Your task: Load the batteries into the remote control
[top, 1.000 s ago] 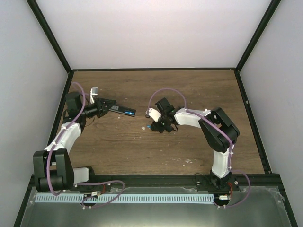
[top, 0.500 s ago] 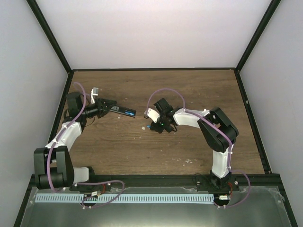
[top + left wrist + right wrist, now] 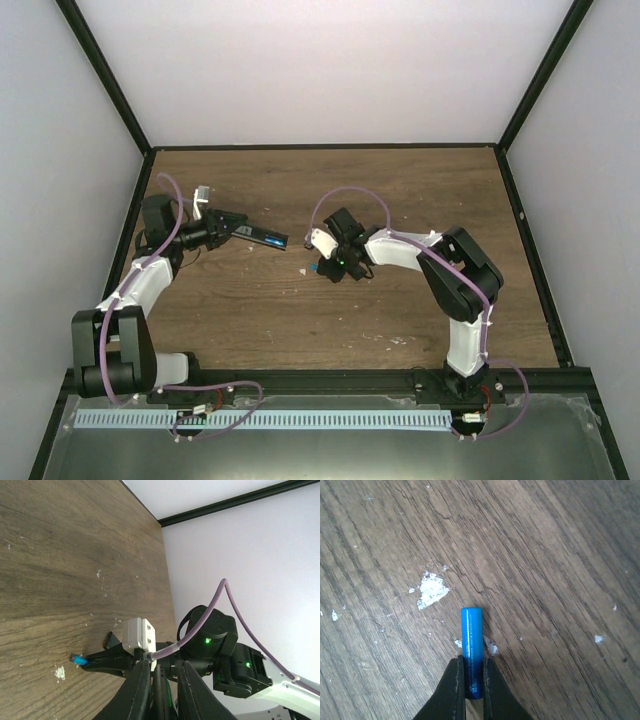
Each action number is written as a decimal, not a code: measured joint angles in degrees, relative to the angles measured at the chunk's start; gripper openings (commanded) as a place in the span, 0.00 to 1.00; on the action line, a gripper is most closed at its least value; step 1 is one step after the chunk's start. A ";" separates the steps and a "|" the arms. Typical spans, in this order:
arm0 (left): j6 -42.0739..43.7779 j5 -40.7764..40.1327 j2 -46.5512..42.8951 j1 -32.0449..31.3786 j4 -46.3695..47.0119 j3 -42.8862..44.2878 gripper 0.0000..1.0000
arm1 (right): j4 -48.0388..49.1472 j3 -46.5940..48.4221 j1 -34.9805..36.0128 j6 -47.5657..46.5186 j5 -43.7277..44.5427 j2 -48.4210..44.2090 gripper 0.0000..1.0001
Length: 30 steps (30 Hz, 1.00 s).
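Your scuffed brown wooden table [image 3: 400,200] holds both arms. At ten o'clock from its middle, your left gripper [image 3: 238,230] is clamped on the slim black rectangular remote control [image 3: 268,238], which juts toward three o'clock; whether it rests on the wood is hard to tell. Near the middle, your right gripper [image 3: 471,685] pinches a bright blue cylindrical battery [image 3: 471,640] by one end, the free end pointing to twelve o'clock in its wrist view.

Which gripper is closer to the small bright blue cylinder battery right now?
Right. The right gripper pinches the small blue cylindrical battery; the left gripper sits apart to the battery's left, holding the slim black remote control.
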 measured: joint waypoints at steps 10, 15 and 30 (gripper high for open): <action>3.30 0.33 0.00 0.00 -2.97 0.00 0.00 | -10.78 3.37 -0.81 5.20 1.44 -8.04 0.01; 4.04 2.56 0.39 -0.76 -3.28 0.26 0.00 | -17.49 10.88 -0.83 6.32 0.96 -14.49 0.01; -2.25 5.57 5.95 -9.42 7.52 1.68 0.00 | -36.41 26.53 -0.55 8.85 -5.09 -17.11 0.01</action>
